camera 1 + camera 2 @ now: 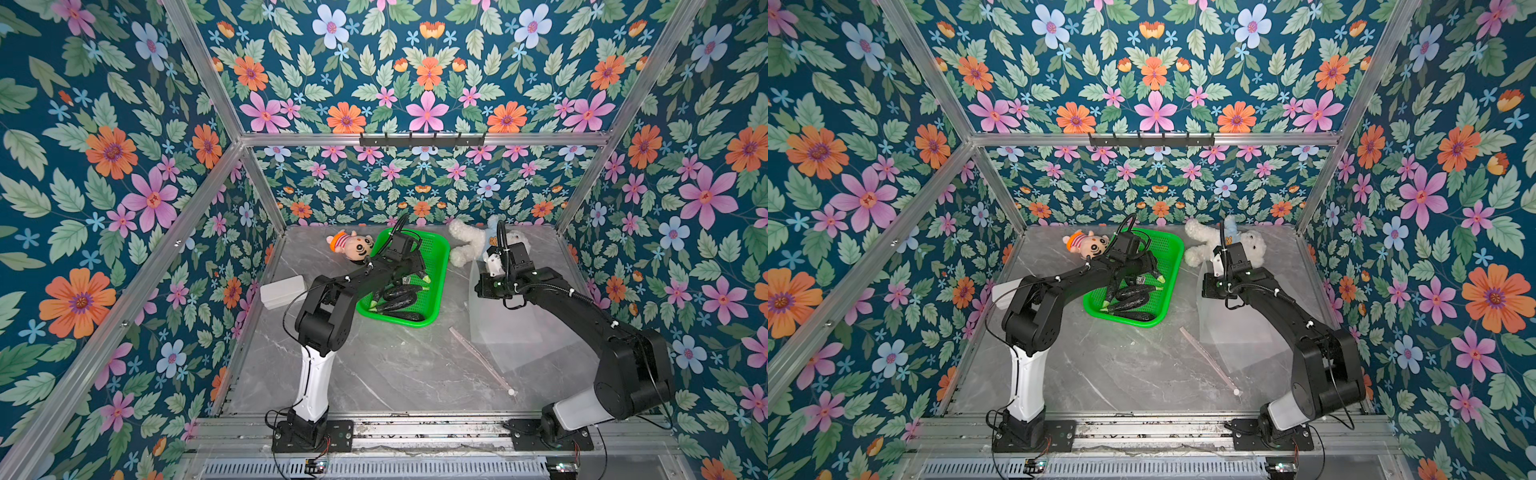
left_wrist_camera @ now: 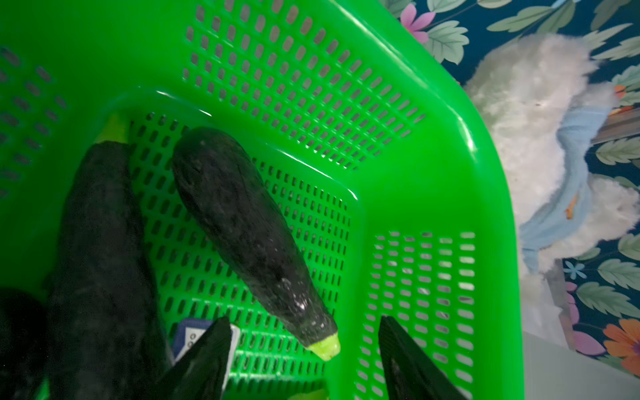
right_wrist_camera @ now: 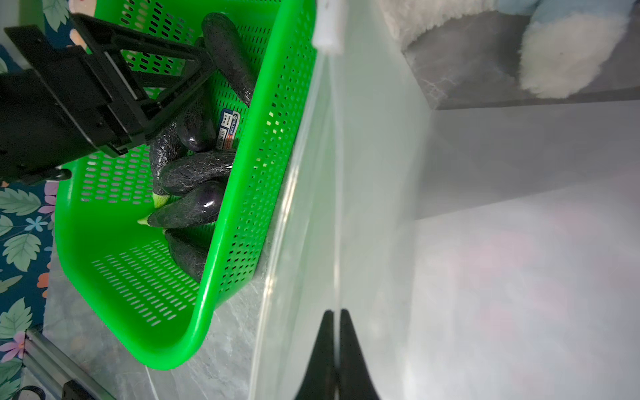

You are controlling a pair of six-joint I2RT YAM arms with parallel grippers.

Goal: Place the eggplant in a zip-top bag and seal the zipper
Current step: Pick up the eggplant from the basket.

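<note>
Several dark eggplants (image 1: 401, 293) lie in a green basket (image 1: 440, 249). My left gripper (image 2: 304, 321) is down inside the basket and open. Its fingers stand on either side of the green stem end of one eggplant (image 2: 242, 228) without touching it. The zip-top bag (image 1: 511, 328) lies translucent on the table to the right of the basket. My right gripper (image 3: 336, 311) is shut on a thin edge of the bag (image 3: 381, 207) and holds that side raised beside the basket. The zipper (image 1: 478, 357) runs along this raised edge, with a white slider (image 1: 511, 391) on it.
A doll with an orange hat (image 1: 353, 245) lies behind the basket on the left. A white plush toy (image 1: 469, 243) lies behind the right arm, and a white box (image 1: 282, 291) sits at the table's left edge. A printed label (image 3: 228, 130) lies among the eggplants.
</note>
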